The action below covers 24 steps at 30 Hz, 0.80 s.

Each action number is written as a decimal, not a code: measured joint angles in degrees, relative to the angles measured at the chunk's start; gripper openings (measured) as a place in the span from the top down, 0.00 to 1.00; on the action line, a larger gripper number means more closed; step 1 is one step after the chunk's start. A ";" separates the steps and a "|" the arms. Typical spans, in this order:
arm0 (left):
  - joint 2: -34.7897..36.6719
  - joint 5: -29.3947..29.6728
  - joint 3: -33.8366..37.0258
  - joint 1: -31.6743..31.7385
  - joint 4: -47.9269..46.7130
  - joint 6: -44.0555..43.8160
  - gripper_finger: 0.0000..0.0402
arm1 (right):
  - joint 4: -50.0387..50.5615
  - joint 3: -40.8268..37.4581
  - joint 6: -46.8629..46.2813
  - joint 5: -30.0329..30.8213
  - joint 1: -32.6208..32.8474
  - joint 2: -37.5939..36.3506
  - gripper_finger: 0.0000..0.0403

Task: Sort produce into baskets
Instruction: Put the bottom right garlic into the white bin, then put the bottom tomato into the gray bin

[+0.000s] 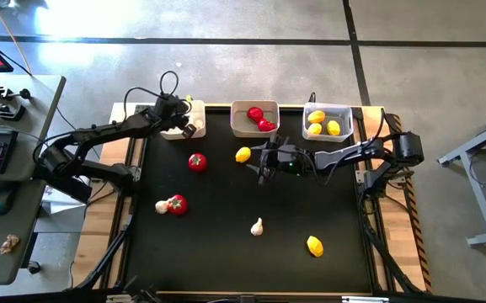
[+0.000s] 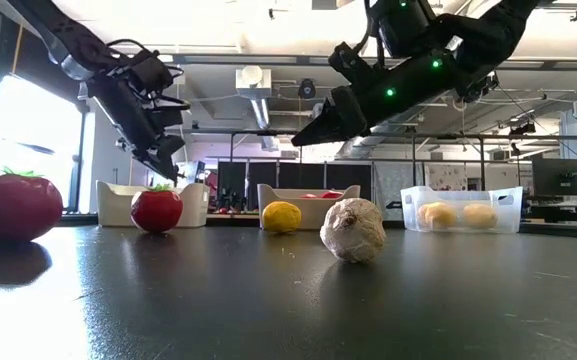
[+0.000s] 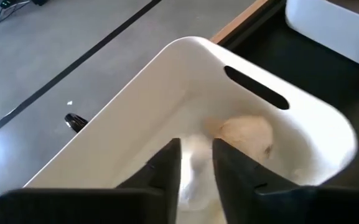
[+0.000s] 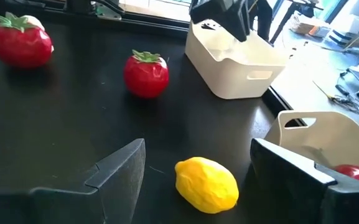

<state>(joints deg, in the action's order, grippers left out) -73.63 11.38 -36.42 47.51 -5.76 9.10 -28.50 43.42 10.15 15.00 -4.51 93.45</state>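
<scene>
My left gripper point(image 1: 185, 124) hangs over the white basket point(image 1: 194, 109) at the table's far left, fingers a little apart point(image 3: 196, 158) with nothing plainly between them. A white garlic bulb point(image 3: 244, 134) lies in that basket. My right gripper point(image 1: 264, 160) stands open above the table, just right of a yellow lemon point(image 1: 243, 154). In the right wrist view the lemon point(image 4: 207, 183) lies on the table ahead of the spread fingers point(image 4: 198, 149), untouched. The middle basket point(image 1: 236, 126) holds red tomatoes point(image 1: 259, 118). The clear basket point(image 1: 344, 112) holds lemons point(image 1: 323, 124).
Loose on the black table are a tomato point(image 1: 197, 162), a tomato point(image 1: 178, 204) touching a garlic bulb point(image 1: 162, 206), another garlic bulb point(image 1: 257, 225), a lemon by my right gripper and a lemon point(image 1: 314, 245) near the front. The three baskets line the far edge. A desk with a keyboard stands off to the left.
</scene>
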 joint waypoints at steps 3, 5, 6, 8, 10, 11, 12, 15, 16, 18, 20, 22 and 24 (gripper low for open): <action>0.00 -0.07 0.00 -0.70 0.01 0.04 0.72 | 0.58 0.00 -1.02 0.00 0.01 0.02 0.30; 0.00 -0.06 0.00 -1.29 0.22 0.70 0.67 | 0.92 0.00 -1.13 0.00 0.02 0.02 0.30; 0.00 -0.03 0.03 -1.67 0.56 1.23 0.65 | 0.97 0.00 -1.11 0.00 0.02 0.02 0.30; 0.03 0.26 0.04 -2.62 1.45 1.53 0.61 | 1.02 0.00 -0.84 0.00 0.02 0.02 0.30; 0.49 0.34 0.06 -3.87 1.55 1.59 0.59 | 1.01 0.00 -0.66 0.00 0.02 0.02 0.30; 0.84 0.37 0.07 -4.78 1.73 1.90 0.59 | 1.01 0.00 -0.50 0.00 0.01 0.02 0.30; 1.29 0.39 0.07 -5.88 1.92 2.18 0.59 | 1.01 0.00 -0.06 0.00 0.00 0.02 0.30; 3.32 0.35 0.07 -9.95 1.85 3.04 0.58 | 1.03 0.00 0.23 0.00 0.00 0.02 0.30; 4.14 0.37 0.07 -11.55 1.53 3.04 0.58 | 1.20 0.00 0.20 0.00 0.00 0.02 0.30; 6.22 0.37 0.07 -15.11 0.24 3.00 0.58 | 1.68 0.00 0.22 -0.09 0.11 0.02 0.30; 8.64 0.32 0.07 -18.91 -1.87 1.93 0.58 | 2.37 0.00 -0.16 -0.71 0.40 0.02 0.30; 11.40 -0.41 0.07 -22.84 -4.44 0.29 0.58 | 2.75 0.00 -0.90 -1.69 0.84 0.02 0.30; 14.07 -2.27 0.07 -26.58 -7.50 -2.24 0.58 | 2.89 0.00 -0.91 -1.70 1.36 0.02 0.30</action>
<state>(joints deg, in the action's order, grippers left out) -59.55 9.11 -36.36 20.93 -13.26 6.86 -25.60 43.42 9.25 13.30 -3.15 93.47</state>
